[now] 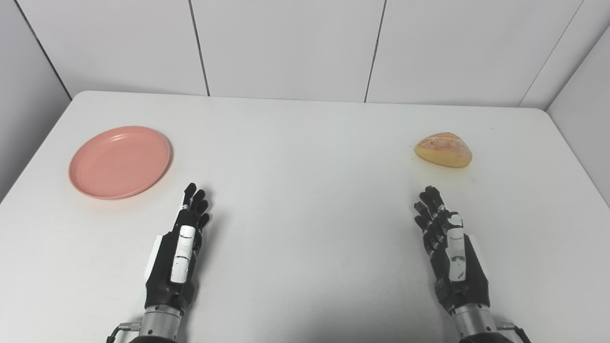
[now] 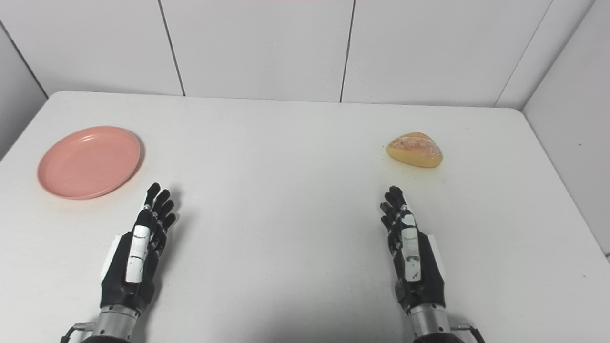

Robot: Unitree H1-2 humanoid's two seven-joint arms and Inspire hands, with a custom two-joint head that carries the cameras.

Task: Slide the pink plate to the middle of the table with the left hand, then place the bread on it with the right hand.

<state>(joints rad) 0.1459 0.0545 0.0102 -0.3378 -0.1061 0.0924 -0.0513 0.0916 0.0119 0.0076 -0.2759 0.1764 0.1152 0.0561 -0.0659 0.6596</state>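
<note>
- The bench (image 1: 305, 157) is white and has rounded corners; behind it and on both sides stand pale wall panels (image 1: 286, 43) with thin dark seams.
- The pink plate (image 1: 120, 161) lies flat on the left part of the bench, well apart from the middle. Nothing lies in it.
- The bread (image 1: 444, 149), a golden roll with a pale floury top, lies on the right part of the bench, far from the plate.
- The left hand (image 1: 183, 245) is over the near part of the bench, below and to the right of the plate, not touching it. Its fingers are stretched forward, lying close beside each other, and it holds nothing.
- The right hand (image 1: 448, 243) is over the near right part of the bench, just in front of the bread but apart from it. Its fingers are also extended forward and it holds nothing.
- The middle of the bench lies between the two hands.
</note>
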